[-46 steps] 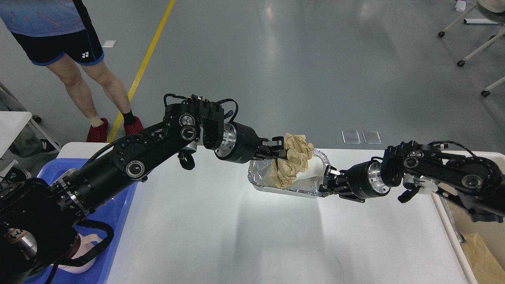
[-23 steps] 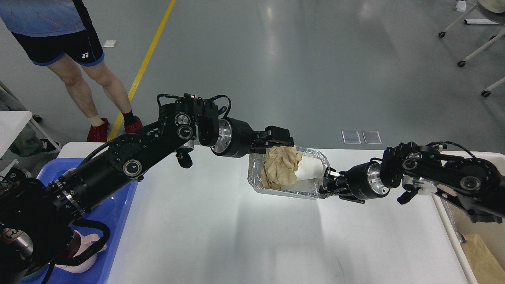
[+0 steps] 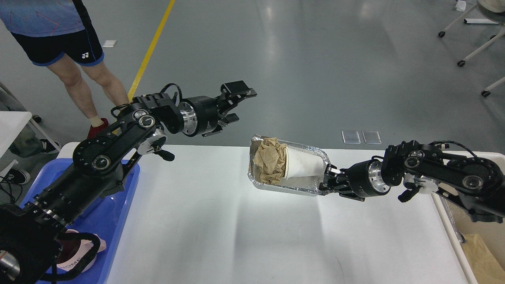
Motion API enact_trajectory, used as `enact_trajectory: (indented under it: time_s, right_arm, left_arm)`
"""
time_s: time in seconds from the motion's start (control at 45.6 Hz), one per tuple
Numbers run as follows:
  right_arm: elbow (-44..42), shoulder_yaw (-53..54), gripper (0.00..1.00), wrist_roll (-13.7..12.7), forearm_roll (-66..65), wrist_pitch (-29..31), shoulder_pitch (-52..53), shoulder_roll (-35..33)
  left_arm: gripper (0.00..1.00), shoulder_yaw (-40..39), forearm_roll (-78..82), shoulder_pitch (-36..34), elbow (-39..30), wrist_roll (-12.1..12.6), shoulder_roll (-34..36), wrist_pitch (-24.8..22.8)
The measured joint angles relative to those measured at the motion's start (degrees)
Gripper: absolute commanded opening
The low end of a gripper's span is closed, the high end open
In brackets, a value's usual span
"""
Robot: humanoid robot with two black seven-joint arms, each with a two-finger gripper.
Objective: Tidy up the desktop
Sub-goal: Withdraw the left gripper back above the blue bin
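The white desktop (image 3: 244, 236) fills the lower middle of the head view. A silver foil tray (image 3: 303, 189) is held tilted just above its far side. In the tray lie a crumpled brown paper (image 3: 270, 159) and a white paper cup (image 3: 302, 166) on its side. My right gripper (image 3: 328, 180) is shut on the tray's right rim. My left gripper (image 3: 236, 104) is open and empty, raised up and to the left of the tray, beyond the far edge.
A blue plastic tray (image 3: 118, 213) sits at the desktop's left edge with a white and pink item (image 3: 85, 258) in it. A cream bin (image 3: 479, 252) holding brown paper stands at the right. A person's legs (image 3: 85, 85) stand at the far left.
My left gripper let go of the brown paper into the foil tray, opened, and pulled back up and to the left. The right gripper kept hold of the tray.
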Motion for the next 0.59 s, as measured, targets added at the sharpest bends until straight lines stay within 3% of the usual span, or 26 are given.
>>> enact_trajectory:
  time_s: [0.439,0.592]
  right_arm:
    - [0.1,0.1,0.00,0.0,0.0,0.0,-0.6,-0.4]
    - [0.1,0.5,0.00,0.0,0.0,-0.1,-0.7,-0.5]
  left_arm:
    - [0.93,-28.1,-15.9,12.0,3.2,-0.3,0.7,0.9]
    - [0.93,-37.5,-19.0,12.4,10.0,-3.6,0.4,0.9]
